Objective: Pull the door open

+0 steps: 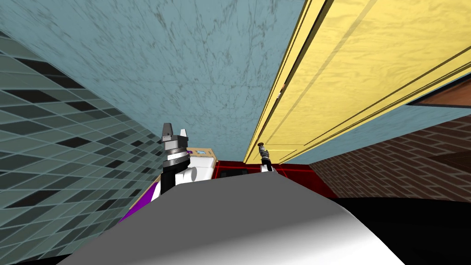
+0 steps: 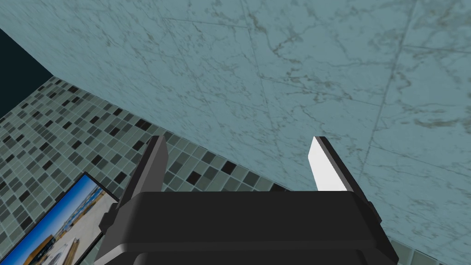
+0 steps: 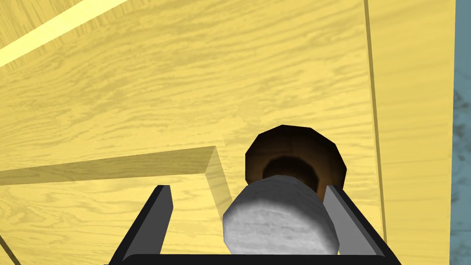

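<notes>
Right gripper (image 3: 248, 189) stands spread, one finger on each side of the pale grey knob (image 3: 280, 221) without clamping it; the knob lies between them, close against one finger and apart from the other; just beyond the fingertips a dark brown collar (image 3: 294, 149) joins the knob to the yellow wood-grained door (image 3: 184, 83), which stretches on past the gripper; a teal marbled wall (image 3: 462, 138) borders the door's edge; left gripper (image 1: 175, 134), well aside from the right one, points upward, fingers parted, holding nothing.

Head view skims the door (image 1: 368, 69); right wrist view sits close against its knob (image 3: 280, 221)
</notes>
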